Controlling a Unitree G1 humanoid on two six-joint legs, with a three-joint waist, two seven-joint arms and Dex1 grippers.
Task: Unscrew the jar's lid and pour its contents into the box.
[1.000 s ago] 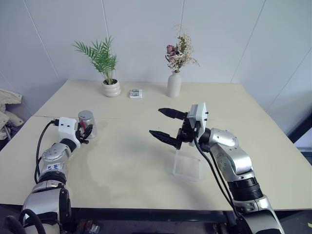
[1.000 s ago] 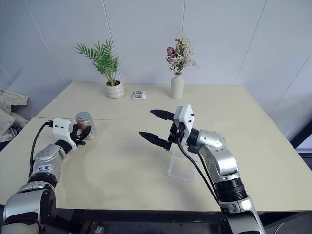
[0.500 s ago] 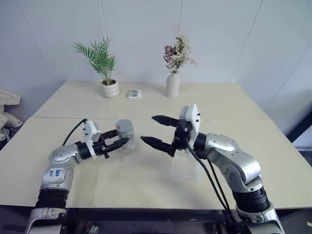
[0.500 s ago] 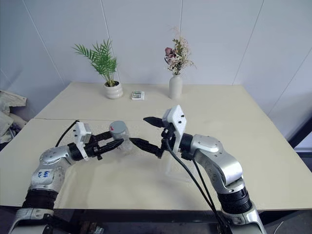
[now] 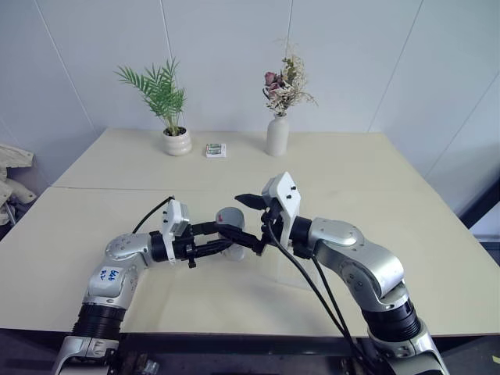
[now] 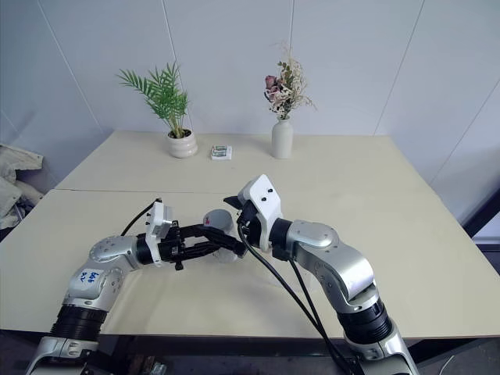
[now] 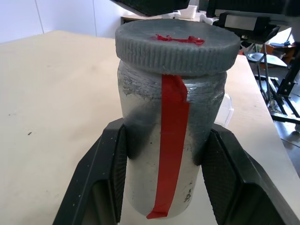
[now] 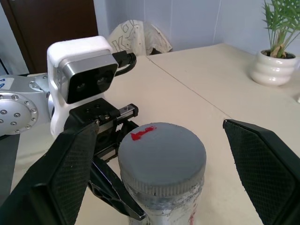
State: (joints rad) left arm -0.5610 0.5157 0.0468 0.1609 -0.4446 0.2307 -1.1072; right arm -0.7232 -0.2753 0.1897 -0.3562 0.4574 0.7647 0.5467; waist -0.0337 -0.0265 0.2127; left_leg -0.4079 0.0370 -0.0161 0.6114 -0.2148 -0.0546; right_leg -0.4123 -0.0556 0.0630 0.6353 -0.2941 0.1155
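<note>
Left wrist view is showing the left hand point(image 7: 164, 187) pinching the jar point(image 7: 161, 154): its two matte black fingers point(image 7: 101, 180) are pressing against opposite sides of the dull, scuffed silver cylinder, which is standing upright between them. A strip of red tape is running down the jar's side from just below the lid point(image 7: 174, 46), a round grey cap with a finely ribbed rim, sitting on the jar's mouth. Right wrist view is showing the right hand point(image 8: 173, 159) spread wide, its broad wedge-shaped black fingers point(image 8: 262, 164) flanking the lid point(image 8: 161, 157) with clear gaps on both sides, touching nothing. In the head views the two hands are meeting near the middle of the smooth, pale beige worktop point(image 5: 391, 168), the jar point(image 5: 230, 221) being held between them. The box point(image 5: 301, 262), thin clear plastic, is lying on the worktop partly hidden behind the right arm. At the far edge a ribbed white pot point(image 5: 178, 141) with a green palm, a small printed packet point(image 5: 216, 149) and a slim white vase point(image 5: 276, 136) of dried flowers are standing in a row.
</note>
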